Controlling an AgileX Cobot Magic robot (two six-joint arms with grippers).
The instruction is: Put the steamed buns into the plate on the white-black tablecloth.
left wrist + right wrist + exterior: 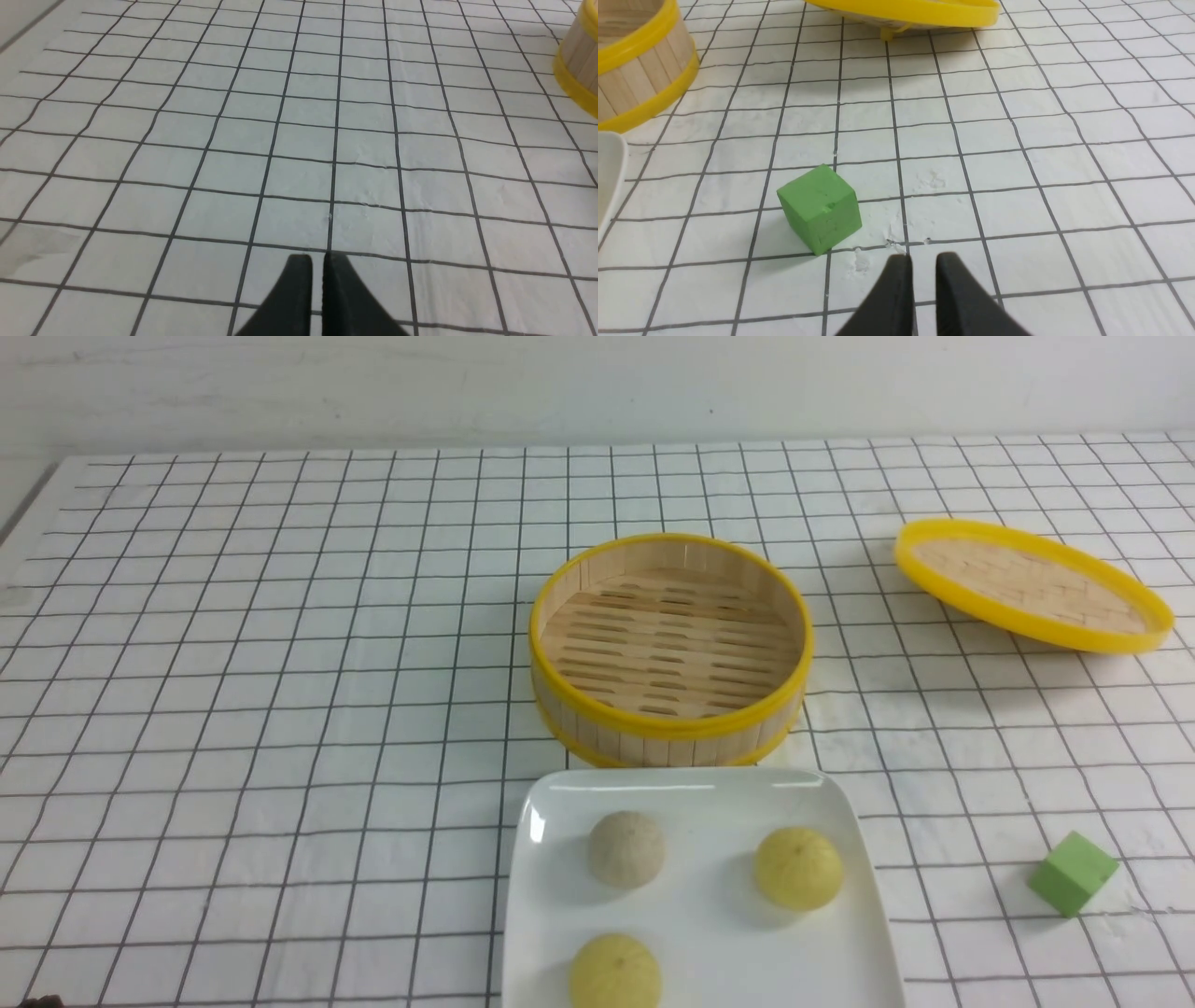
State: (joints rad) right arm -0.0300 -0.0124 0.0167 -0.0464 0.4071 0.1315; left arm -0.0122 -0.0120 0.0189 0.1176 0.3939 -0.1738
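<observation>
Nearby, a green cube (pixel 1073 874) right of the white plate (pixel 719 924).

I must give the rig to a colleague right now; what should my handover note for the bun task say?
Left gripper: shut, nothing between the tips.
Right gripper: slightly open, also holding nothing.
Where: greyish bun and two yellow buns in the white plate, on the checked tablecloth.
Done: all three visible buns plated; steamer empty.
Left: apparently nothing.
</observation>
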